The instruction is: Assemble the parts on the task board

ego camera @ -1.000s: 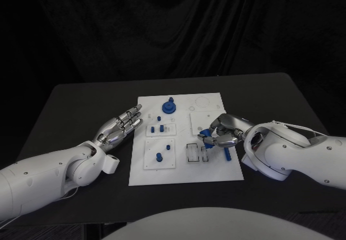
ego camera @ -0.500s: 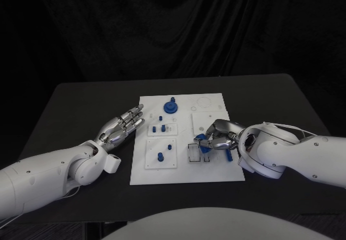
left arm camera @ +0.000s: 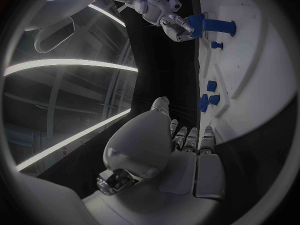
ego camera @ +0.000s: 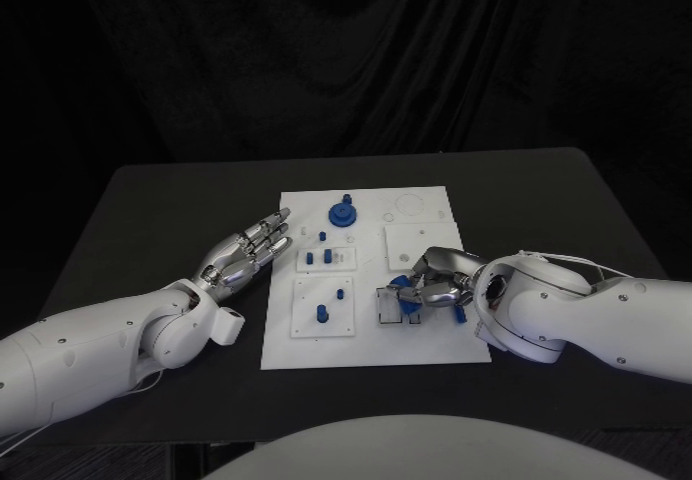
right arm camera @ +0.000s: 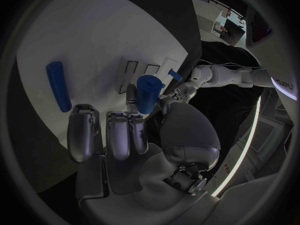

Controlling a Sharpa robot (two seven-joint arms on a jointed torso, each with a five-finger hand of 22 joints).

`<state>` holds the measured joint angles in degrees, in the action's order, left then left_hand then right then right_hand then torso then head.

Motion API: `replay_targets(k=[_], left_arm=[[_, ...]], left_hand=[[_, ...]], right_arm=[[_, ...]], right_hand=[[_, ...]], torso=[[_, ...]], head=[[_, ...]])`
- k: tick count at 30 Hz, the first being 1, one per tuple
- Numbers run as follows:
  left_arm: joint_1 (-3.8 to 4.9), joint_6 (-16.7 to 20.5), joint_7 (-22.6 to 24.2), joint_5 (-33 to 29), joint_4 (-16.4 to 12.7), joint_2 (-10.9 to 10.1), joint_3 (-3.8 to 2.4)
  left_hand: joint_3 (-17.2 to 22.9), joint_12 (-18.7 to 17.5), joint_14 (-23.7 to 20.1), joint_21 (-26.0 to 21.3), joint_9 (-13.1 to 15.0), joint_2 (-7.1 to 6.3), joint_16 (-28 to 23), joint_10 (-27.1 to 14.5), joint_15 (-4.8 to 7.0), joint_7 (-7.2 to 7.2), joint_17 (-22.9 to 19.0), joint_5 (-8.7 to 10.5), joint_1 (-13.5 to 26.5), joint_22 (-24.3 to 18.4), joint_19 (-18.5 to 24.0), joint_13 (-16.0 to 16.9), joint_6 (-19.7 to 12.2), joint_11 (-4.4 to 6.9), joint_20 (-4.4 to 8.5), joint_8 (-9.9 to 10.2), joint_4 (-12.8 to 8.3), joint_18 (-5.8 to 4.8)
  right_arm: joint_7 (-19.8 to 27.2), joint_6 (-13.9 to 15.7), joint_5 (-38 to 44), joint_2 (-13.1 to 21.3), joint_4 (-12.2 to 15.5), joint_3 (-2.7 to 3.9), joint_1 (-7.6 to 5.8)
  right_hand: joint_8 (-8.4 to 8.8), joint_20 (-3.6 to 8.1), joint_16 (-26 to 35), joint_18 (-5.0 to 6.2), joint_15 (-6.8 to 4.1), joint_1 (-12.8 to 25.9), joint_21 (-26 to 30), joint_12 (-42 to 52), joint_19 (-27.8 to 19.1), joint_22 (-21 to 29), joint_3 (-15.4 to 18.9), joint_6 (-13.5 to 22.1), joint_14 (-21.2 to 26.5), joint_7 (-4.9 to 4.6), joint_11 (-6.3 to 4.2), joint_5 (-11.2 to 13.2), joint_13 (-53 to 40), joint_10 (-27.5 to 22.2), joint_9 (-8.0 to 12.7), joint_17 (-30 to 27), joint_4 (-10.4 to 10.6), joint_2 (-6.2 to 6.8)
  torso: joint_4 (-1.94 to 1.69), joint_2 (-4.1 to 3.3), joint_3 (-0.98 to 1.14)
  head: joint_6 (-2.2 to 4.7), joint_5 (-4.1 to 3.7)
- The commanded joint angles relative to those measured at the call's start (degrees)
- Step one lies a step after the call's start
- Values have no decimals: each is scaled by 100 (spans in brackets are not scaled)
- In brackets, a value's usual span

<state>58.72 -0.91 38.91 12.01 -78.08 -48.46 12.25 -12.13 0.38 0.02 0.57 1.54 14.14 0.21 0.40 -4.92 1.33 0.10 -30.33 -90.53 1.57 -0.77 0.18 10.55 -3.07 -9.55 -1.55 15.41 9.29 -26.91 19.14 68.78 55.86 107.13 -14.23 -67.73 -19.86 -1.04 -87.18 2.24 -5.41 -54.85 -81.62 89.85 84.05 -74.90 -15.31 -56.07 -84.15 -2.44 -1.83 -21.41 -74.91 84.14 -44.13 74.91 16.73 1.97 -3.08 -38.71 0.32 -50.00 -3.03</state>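
The white task board (ego camera: pixel 433 340) lies mid-table. My right hand (ego camera: pixel 437 284) hovers low over its near right part and pinches a short blue cylinder (right arm camera: pixel 147 92) between thumb and finger, just above the clear slotted holder (ego camera: pixel 389 307). In the left wrist view the right hand (left arm camera: pixel 164 16) shows with the blue piece (left arm camera: pixel 199 25) in its fingertips. A long blue rod (ego camera: pixel 457 309) lies flat on the board beside that hand, and the rod (right arm camera: pixel 58 85) lies apart from the fingers. My left hand (ego camera: pixel 245 250) hovers open and tilted off the board's left edge, holding nothing.
A blue round part with a peg (ego camera: pixel 343 213) stands at the board's far middle. Small blue pegs (ego camera: pixel 326 258) sit in a plate left of centre, and two more (ego camera: pixel 320 316) in the near left plate. Black table (ego camera: pixel 159 210) surrounds the board.
My right hand has carried the blue cylinder nearer to me and slightly left, from the board's middle right down over the slotted holder. The left hand has stayed put.
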Motion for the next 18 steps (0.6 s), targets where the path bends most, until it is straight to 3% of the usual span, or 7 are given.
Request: replay_targets(k=[1, 11, 18], left_arm=[[-11, -88, 355, -3, -2, 18, -6], [-19, -102, 346, -3, 13, 23, -6], [-24, -107, 348, -3, 19, 25, -6]], left_hand=[[33, -28, -2, 5, 0, 10, -21, -6, -36, -35, -10, -20, -59, 9, 2, -7, 14, -46, -22, -5, -15, -74], [42, -29, -2, 4, -1, 13, -21, -9, -51, -40, -10, -10, -63, 8, 2, -8, 7, -43, -30, -3, -19, -77], [52, -29, -2, 5, 0, 13, -21, -8, -66, -53, -10, -3, -66, 8, 1, -8, 14, -35, -38, -5, -24, -83]], right_arm=[[-104, -72, 120, -16, -16, 2, 18], [-113, -117, 123, -68, -37, 3, 24], [-150, -216, 124, -80, -15, 3, 27]], right_hand=[[50, -32, 27, 11, 44, 119, 32, 15, 205, -1193, 80, 4, -428, -24, 43, 121, -1509, 586, 9, 656, -10, -16], [187, -37, 64, 27, 48, 732, 104, 15, 183, -1173, 457, -57, -411, -28, 46, 914, -1509, 586, -12, 562, 8, -250], [205, -38, 76, 34, 49, 752, 133, 15, 172, -1163, 483, -46, -405, -32, 49, 959, -1509, 586, -10, 532, 0, -251]], torso=[[2, 0, 3], [9, 4, 3], [4, 2, 5]], head=[[0, 1], [0, 37], [0, 34]])
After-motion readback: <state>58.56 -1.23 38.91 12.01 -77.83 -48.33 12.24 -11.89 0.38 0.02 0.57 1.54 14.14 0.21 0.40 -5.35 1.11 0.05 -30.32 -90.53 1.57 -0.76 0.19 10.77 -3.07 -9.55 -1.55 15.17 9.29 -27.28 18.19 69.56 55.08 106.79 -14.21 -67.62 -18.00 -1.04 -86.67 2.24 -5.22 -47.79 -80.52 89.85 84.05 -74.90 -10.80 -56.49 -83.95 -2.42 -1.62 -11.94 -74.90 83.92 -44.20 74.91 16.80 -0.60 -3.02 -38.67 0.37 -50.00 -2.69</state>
